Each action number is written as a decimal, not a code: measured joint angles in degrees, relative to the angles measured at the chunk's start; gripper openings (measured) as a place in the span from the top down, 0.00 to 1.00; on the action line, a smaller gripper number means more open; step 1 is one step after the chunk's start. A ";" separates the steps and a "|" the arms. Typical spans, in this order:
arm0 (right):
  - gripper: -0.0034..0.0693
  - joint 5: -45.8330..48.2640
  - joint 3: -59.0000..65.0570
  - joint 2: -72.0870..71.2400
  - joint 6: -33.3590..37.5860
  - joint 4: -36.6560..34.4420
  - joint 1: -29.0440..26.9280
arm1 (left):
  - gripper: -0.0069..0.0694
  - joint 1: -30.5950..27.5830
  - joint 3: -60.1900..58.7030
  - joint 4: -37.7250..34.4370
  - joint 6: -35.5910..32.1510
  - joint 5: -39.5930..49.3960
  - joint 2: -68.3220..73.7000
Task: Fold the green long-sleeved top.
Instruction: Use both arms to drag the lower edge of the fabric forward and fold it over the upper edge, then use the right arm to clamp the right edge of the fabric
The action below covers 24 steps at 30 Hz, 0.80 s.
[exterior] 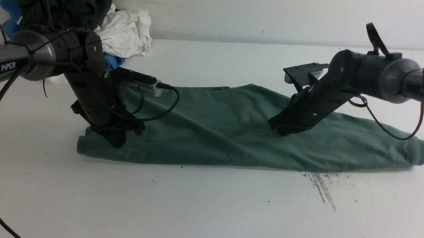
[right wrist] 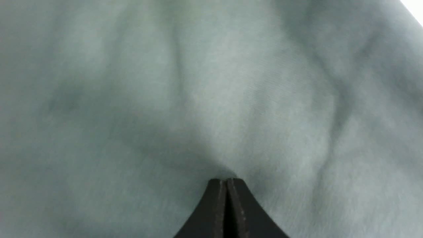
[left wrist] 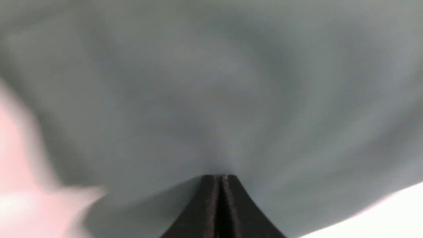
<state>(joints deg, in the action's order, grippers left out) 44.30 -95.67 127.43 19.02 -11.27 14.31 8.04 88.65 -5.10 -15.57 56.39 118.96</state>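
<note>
The green long-sleeved top lies on the white table as a long folded band running left to right, with a cuffed end at the far right. My left gripper is down on the band's left end. In the left wrist view its jaws are shut, and blurred green fabric puckers toward the tip. My right gripper is down on the band right of centre. In the right wrist view its jaws are shut, with a dimple in the cloth at the tip.
A pile of clothes sits at the back left against the wall: a black garment, a white garment and something blue. Dark scuff marks mark the table in front of the band's right part.
</note>
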 joint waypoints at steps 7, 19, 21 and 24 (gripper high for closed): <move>0.96 1.80 0.75 -2.16 -3.42 8.12 -2.39 | 0.92 0.00 0.00 9.22 4.62 0.57 0.00; 0.78 16.11 1.08 -11.70 -8.54 7.27 -19.73 | 0.92 0.00 -0.17 -0.80 3.03 1.79 -9.39; 0.60 18.90 1.13 -9.84 -9.45 5.92 -25.80 | 0.92 0.00 -0.17 -6.25 -0.76 1.79 -14.59; 0.40 20.14 1.18 -8.55 -9.69 5.09 -29.74 | 0.92 0.00 -0.17 -11.55 -4.49 2.12 -20.13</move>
<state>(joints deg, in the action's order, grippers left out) 64.44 -94.49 118.89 9.33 -6.18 -15.42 8.04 88.48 -16.66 -20.05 58.51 98.82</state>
